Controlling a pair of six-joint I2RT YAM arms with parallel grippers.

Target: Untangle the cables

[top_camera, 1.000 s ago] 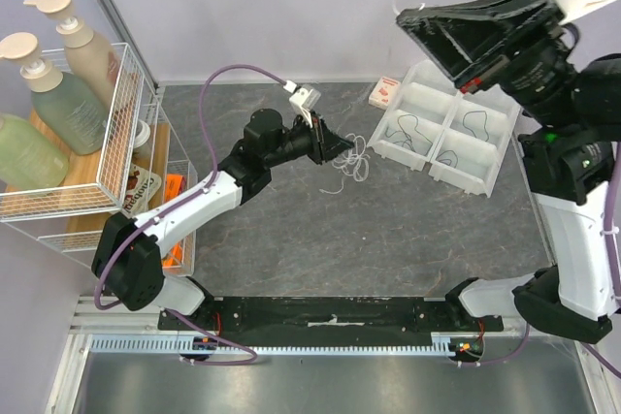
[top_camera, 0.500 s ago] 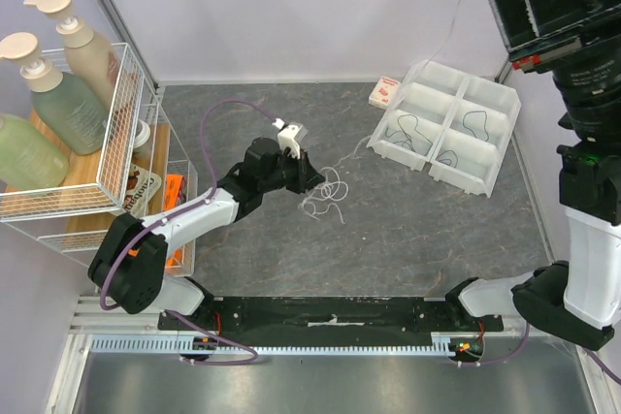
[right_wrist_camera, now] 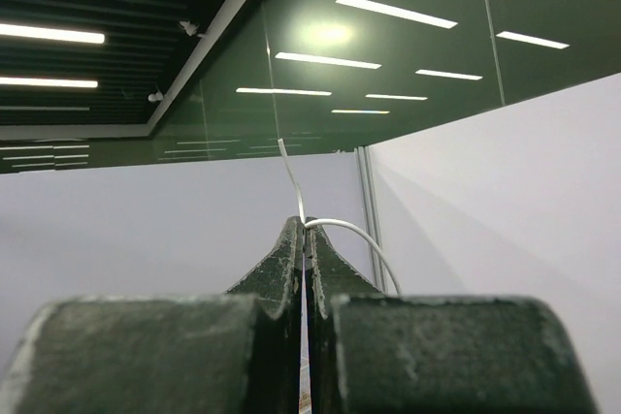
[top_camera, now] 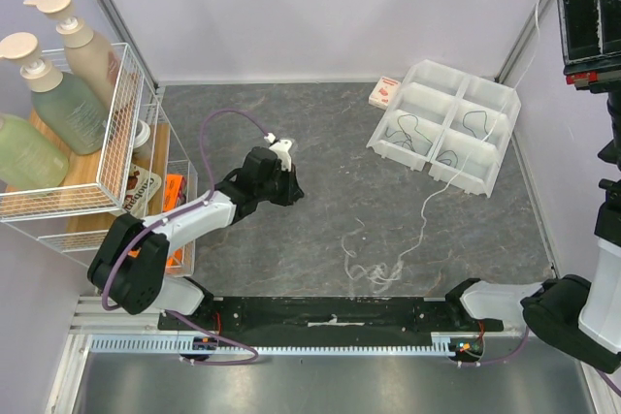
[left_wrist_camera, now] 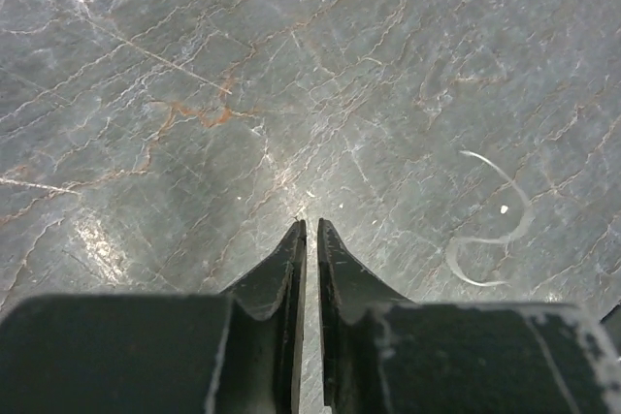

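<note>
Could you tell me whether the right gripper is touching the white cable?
Touching: the right wrist view shows the white cable pinched in the right gripper.

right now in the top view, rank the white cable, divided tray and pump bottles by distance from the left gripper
From the left gripper:
1. white cable, loose curls to its front right
2. divided tray, back right
3. pump bottles, far left
</note>
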